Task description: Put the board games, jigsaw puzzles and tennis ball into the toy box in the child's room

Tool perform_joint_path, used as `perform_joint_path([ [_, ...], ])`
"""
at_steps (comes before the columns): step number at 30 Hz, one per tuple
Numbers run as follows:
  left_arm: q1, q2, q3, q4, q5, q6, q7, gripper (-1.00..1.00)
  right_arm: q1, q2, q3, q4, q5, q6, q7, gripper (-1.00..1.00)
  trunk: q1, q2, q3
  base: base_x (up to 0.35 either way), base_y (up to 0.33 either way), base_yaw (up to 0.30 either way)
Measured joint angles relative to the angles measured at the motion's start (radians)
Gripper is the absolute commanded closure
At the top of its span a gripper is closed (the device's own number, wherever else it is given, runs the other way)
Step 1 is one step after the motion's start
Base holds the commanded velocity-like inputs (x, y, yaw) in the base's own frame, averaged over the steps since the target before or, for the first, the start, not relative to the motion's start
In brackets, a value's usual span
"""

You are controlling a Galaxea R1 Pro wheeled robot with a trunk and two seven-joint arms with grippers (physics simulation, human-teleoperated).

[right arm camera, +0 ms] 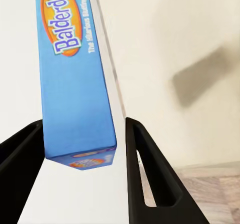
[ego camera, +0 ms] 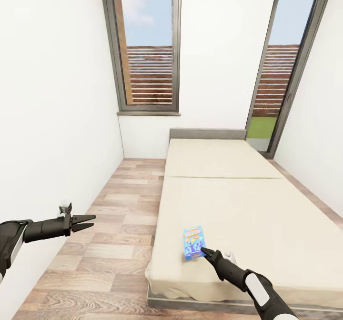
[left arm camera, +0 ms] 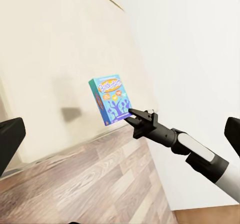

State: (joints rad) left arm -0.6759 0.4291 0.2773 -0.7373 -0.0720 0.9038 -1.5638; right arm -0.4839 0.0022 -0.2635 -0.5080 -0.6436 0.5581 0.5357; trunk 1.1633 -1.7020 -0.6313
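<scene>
Right wrist view: right gripper (right arm camera: 82, 179) astride blue board game (right arm camera: 75, 79).

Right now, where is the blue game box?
In the head view the blue game box is in the air above the bed, near its foot on the side by the wooden floor, at the tip of the right gripper.

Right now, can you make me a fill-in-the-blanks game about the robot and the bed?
1. The blue board game is lettered ____.
2. The right tool reaches for the game with its jaws ____.
3. The game is above the beige ____.
4. Beside the bed the floor looks like ____.

Missing words: Balderdash; open; mattress; wood
</scene>
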Motion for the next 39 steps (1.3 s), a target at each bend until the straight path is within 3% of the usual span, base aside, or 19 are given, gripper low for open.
perform_joint_path([
  [19,0.0,-0.001,-0.002,0.0,-0.001,0.0,0.0,-1.0,0.0,0.001,0.001,-0.001,0.0,0.0,0.001,1.0,-0.073,0.133,0.06,0.0,0.0,-0.004],
  [39,0.0,-0.001,-0.004,0.0,-0.002,-0.002,0.0,-1.0,0.002,-0.001,-0.001,-0.002,0.001,-0.001,0.041,1.0,-0.15,0.273,0.142,0.0,0.0,-0.202],
])
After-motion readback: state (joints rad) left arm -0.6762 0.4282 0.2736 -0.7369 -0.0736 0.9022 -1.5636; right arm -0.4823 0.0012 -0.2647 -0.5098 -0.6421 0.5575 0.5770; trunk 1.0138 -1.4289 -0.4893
